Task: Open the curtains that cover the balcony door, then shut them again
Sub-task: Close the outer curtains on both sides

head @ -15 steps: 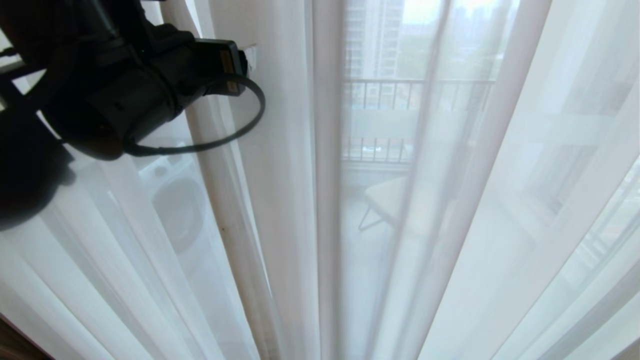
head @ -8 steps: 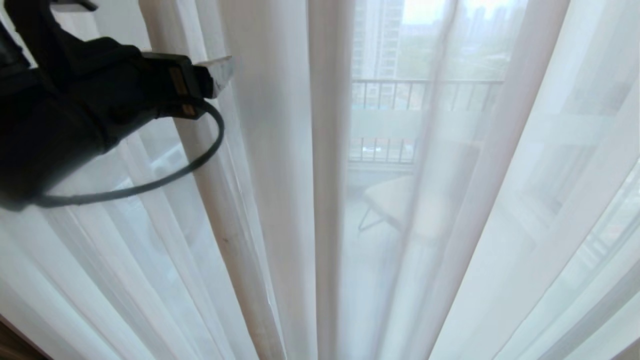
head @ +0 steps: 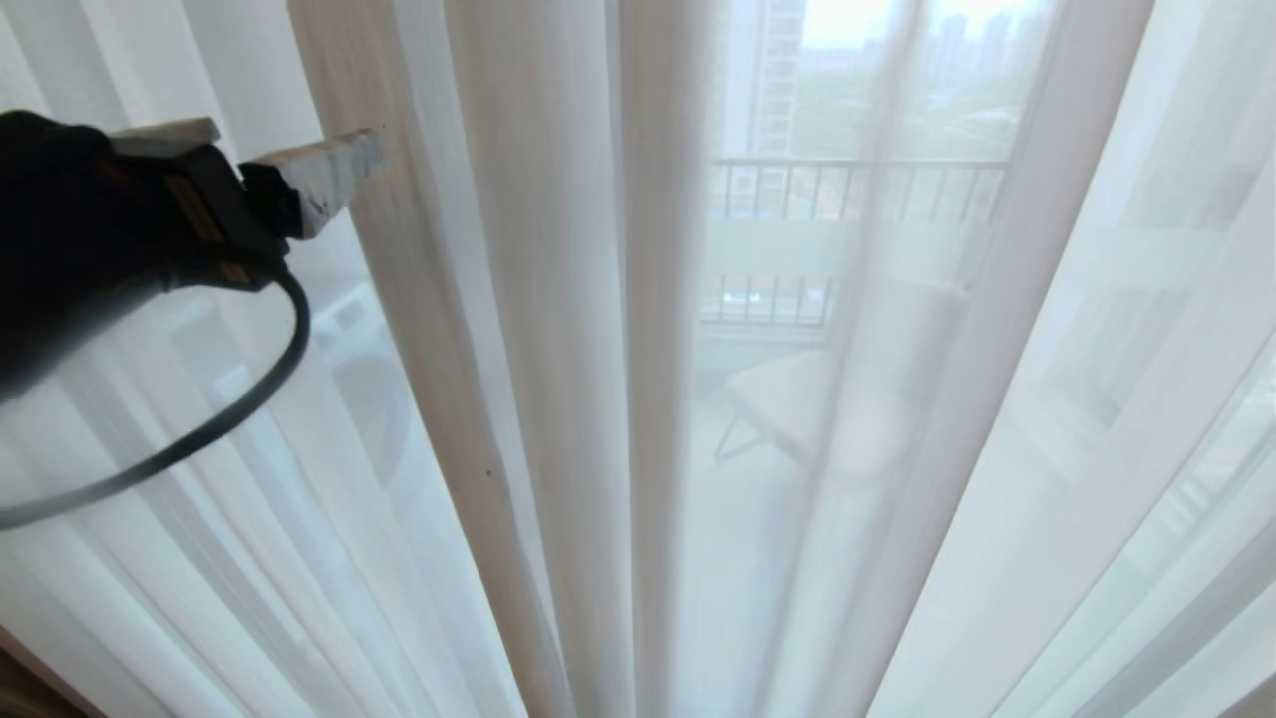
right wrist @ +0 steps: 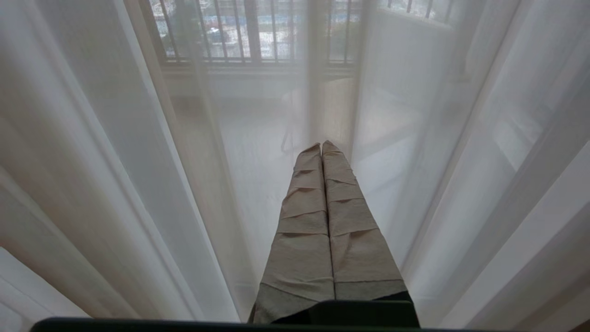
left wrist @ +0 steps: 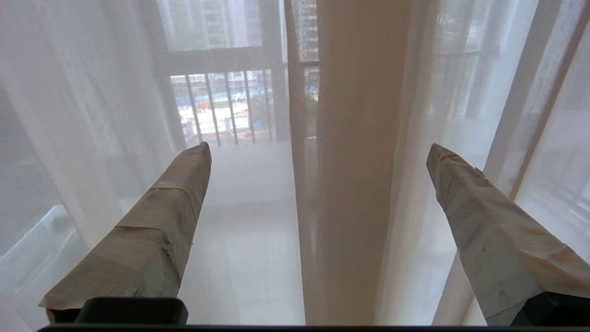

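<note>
The curtains [head: 558, 329] fill the head view as a thin white sheer hanging in long folds, drawn across the glass. My left gripper [head: 294, 135] is at the upper left, open, its tape-wrapped fingers [head: 319, 175] just short of a thicker beige-tinted fold [head: 399, 299]. In the left wrist view that fold [left wrist: 355, 184] hangs ahead of the left gripper [left wrist: 318, 150], between the lines of the spread fingers and untouched. My right gripper [right wrist: 321, 145] is shut and empty, pointing at the sheer [right wrist: 138, 161]. The balcony door is veiled by the fabric; I cannot make out its frame.
Through the sheer show a balcony railing [head: 847, 189], a pale chair [head: 788, 399] and a white washing machine [head: 369, 399]. A black cable [head: 229, 419] loops below my left wrist.
My left gripper has drawn back to the left, away from the beige-tinted fold, and its fingers have spread wider. The right gripper has not moved.
</note>
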Robot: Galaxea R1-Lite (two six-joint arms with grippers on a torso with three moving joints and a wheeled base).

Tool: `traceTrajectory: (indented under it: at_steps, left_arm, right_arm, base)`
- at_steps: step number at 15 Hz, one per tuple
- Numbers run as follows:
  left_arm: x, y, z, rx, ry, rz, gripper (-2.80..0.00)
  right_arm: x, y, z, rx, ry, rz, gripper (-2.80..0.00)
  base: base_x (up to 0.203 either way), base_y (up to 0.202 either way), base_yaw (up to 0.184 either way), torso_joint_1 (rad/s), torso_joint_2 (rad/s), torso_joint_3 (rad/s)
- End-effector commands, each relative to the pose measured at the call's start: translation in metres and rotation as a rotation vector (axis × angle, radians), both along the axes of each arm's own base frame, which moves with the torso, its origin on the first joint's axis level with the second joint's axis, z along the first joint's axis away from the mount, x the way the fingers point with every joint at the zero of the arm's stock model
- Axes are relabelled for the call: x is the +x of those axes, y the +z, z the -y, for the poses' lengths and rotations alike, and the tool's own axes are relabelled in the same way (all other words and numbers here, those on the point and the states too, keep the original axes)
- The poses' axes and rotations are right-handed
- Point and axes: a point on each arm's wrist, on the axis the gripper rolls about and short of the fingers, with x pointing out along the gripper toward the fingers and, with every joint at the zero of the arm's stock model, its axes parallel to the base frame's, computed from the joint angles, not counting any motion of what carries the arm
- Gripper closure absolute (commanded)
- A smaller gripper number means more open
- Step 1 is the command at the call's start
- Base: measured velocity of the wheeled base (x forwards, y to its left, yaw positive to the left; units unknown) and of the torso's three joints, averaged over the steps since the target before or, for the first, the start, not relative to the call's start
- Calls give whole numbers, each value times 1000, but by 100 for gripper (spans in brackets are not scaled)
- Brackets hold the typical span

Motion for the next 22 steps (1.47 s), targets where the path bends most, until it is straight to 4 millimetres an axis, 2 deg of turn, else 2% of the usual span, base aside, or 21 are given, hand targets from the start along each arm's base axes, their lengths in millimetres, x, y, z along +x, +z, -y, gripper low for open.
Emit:
traceTrajectory:
  at_steps: [1,2,3,11,16,22]
  left_arm:
    - [-17,2,-12,-21,1,32,-280]
    - [-20,1,-14,-22,1,34,-280]
    - [-25,-1,-17,-25,-1,37,0]
    - [-51,-16,-35,-32,-1,46,0]
    - [-70,-46,-49,-31,1,-21,0]
    - [-84,-84,-78,-15,124,-201,0]
  right_arm:
    - [0,0,0,0,0,0,0]
    - [0,0,0,0,0,0,0]
    - [0,0,0,0,0,0,0]
    - [0,0,0,0,0,0,0]
    - [0,0,0,0,0,0,0]
    - [0,0,0,0,0,0,0]
  base:
    - [0,0,0,0,0,0]
    - [0,0,0,0,0,0]
    - [0,0,0,0,0,0]
    - [0,0,0,0,0,0]
    - [0,0,0,0,0,0]
    - [0,0,0,0,0,0]
